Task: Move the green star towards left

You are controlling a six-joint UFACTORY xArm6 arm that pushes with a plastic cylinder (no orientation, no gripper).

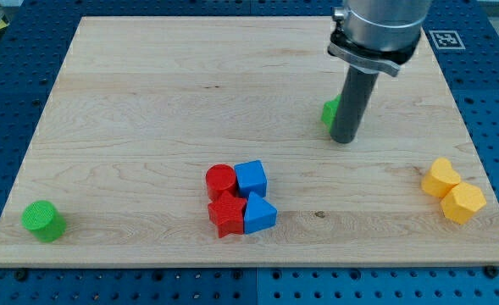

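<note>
The green star point(329, 111) lies on the wooden board point(147, 102) right of centre, toward the view's top. Most of it is hidden behind my dark rod; only its left edge shows. My tip point(343, 140) rests on the board just to the right of and slightly below the star, touching or nearly touching it.
A red cylinder point(220, 180), a blue cube point(251, 178), a red block point(227, 215) and a blue triangular block point(259, 213) cluster at bottom centre. A green cylinder point(42, 220) stands at the bottom left corner. Two yellow blocks point(441, 176) point(463, 203) sit at the right edge.
</note>
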